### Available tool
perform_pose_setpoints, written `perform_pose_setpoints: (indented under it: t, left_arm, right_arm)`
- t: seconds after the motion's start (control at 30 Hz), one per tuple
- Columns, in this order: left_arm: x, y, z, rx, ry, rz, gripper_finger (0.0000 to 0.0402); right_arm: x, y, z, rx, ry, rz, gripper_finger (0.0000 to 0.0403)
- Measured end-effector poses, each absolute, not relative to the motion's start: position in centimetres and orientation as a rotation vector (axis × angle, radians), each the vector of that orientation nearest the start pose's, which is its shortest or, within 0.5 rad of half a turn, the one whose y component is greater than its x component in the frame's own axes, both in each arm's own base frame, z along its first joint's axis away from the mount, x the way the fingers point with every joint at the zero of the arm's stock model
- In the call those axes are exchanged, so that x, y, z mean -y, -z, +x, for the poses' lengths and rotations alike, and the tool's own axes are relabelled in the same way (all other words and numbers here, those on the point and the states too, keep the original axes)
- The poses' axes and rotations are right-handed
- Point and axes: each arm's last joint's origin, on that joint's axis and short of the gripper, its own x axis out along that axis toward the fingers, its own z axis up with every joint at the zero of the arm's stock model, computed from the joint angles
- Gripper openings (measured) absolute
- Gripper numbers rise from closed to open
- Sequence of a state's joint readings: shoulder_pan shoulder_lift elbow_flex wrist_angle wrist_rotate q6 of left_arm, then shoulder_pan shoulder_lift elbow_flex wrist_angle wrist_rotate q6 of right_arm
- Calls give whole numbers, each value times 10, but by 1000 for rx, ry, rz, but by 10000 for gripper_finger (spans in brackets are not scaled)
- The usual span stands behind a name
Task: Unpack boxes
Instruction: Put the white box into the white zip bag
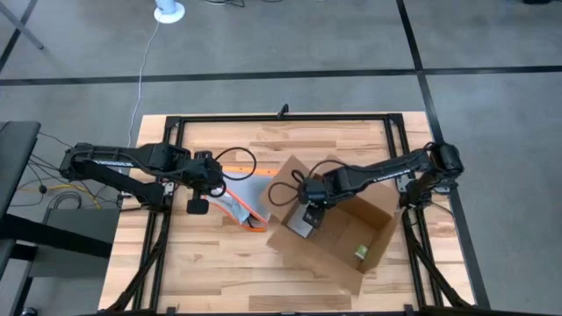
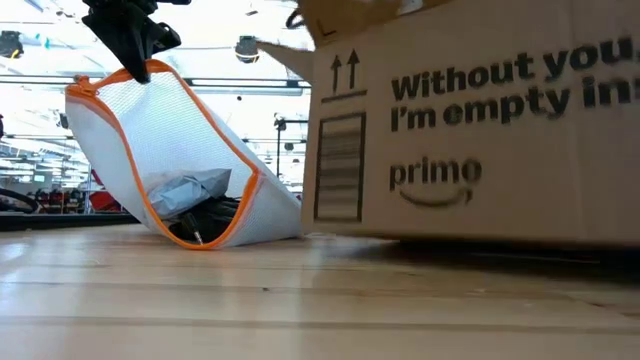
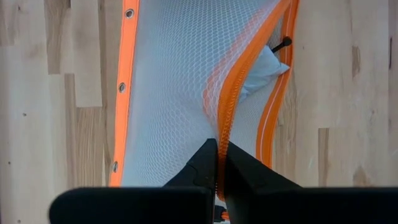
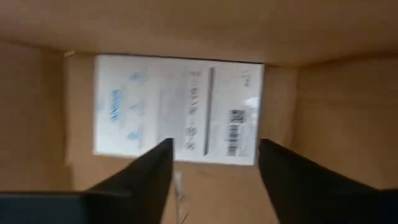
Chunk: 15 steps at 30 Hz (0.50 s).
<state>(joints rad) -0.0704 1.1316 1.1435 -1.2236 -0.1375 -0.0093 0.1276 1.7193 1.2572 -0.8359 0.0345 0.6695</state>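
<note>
Left gripper (image 3: 217,163): I see it pinched tight on the pouch (image 3: 180,87), at its orange edge, lifting it.
Pouch: at 9 o'clock from the box (image 1: 338,224).
Box: open, on the table (image 1: 211,272), right of middle.
Right gripper (image 4: 214,163): I see its fingers spread wide inside the box, above a white label (image 4: 177,112).

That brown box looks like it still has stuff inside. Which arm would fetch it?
Probably the right. Its open gripper hangs inside the box, above a white labelled packet. The left gripper is shut on the orange-edged pouch, holding it up beside the box.
</note>
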Motion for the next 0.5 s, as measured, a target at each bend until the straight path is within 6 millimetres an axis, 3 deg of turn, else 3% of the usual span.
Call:
perform_pose_setpoints:
  t: [0.2, 0.33, 0.5]
  left_arm:
    - [9, -315, 186, -1205, -65, 116, 0]
    - [9, -315, 186, -1205, -63, 119, 0]
    - [9, -315, 186, -1205, -62, 122, 0]
  right_arm:
    - [-46, -216, 330, -1262, 267, 377, 310]
    - [-65, -217, 330, -1241, 123, 232, 316]
    - [-91, -216, 329, -1190, -71, -79, 317]
